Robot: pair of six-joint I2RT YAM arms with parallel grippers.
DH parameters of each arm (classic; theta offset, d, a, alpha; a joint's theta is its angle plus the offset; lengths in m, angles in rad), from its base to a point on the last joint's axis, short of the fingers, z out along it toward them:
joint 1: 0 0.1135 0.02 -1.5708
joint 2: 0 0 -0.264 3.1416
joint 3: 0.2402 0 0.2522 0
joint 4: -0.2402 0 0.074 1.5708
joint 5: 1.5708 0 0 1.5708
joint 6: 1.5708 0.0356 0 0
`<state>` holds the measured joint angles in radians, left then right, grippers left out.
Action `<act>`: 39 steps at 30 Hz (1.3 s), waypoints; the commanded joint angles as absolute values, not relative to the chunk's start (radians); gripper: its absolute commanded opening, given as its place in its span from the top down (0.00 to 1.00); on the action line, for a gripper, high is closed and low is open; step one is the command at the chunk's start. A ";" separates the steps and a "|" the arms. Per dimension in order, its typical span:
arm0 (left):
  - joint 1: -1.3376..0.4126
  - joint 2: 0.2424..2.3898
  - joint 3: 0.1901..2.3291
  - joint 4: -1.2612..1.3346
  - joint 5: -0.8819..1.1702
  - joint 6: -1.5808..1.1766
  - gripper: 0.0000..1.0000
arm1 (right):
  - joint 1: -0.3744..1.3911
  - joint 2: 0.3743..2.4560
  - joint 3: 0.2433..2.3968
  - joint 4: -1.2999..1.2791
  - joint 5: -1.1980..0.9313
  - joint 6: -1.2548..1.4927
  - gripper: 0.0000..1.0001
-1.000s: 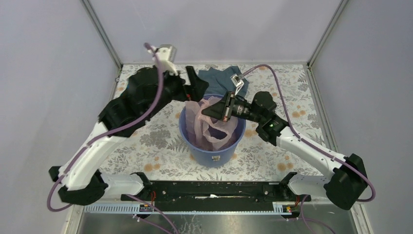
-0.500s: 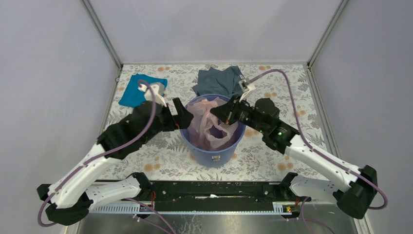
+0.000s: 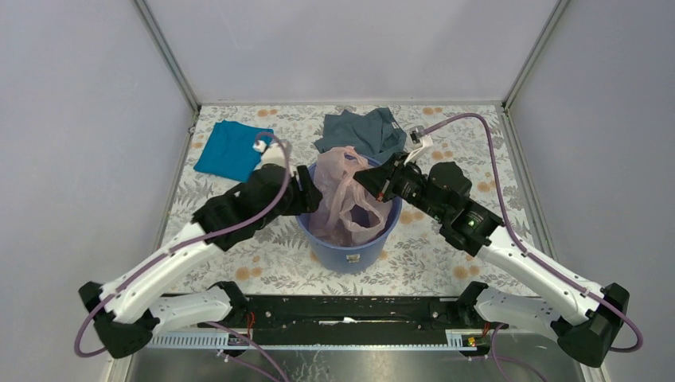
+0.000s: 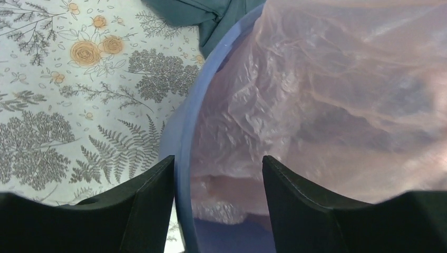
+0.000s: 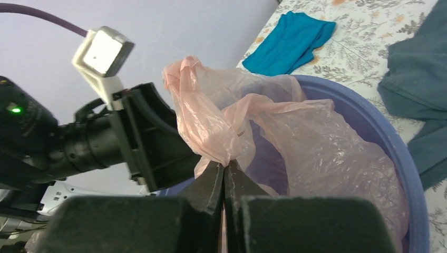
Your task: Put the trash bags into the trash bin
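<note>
Flimsy, slippery-looking bag, centre frame: right end effector clenches its bunched top, the best hold; left end effector hangs released.

One bag, one bin, one teal cloth, one grey garment

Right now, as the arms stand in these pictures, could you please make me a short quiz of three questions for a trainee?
1. Fill in: by the robot's own sides, the teal cloth lies to the far ____ of the trash bin.
2. True or false: the right pincer is shut on the pink bag.
3. What passes between the fingers of the open left pincer? A) the trash bin's rim B) the teal cloth C) nothing
Key: 1 left; 2 true; 3 A.
</note>
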<state>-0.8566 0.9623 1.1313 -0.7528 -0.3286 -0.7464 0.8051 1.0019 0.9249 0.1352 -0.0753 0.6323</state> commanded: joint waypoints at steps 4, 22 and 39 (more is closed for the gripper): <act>-0.838 1.146 1.162 -0.454 -0.190 -0.625 0.41 | 0.806 0.940 0.960 0.058 0.057 0.588 1.00; -0.831 0.931 1.375 -0.675 -0.172 -0.604 0.01 | 0.807 0.959 1.047 0.008 0.065 0.436 1.00; -0.821 1.328 1.574 -0.384 0.193 -0.927 0.17 | 0.807 0.980 1.018 0.041 0.002 0.320 1.00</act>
<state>-0.8295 1.3083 1.5047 -0.4496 0.1596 -0.8631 0.8047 0.9977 1.0283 -0.0135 0.0174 0.3603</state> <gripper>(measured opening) 0.865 0.011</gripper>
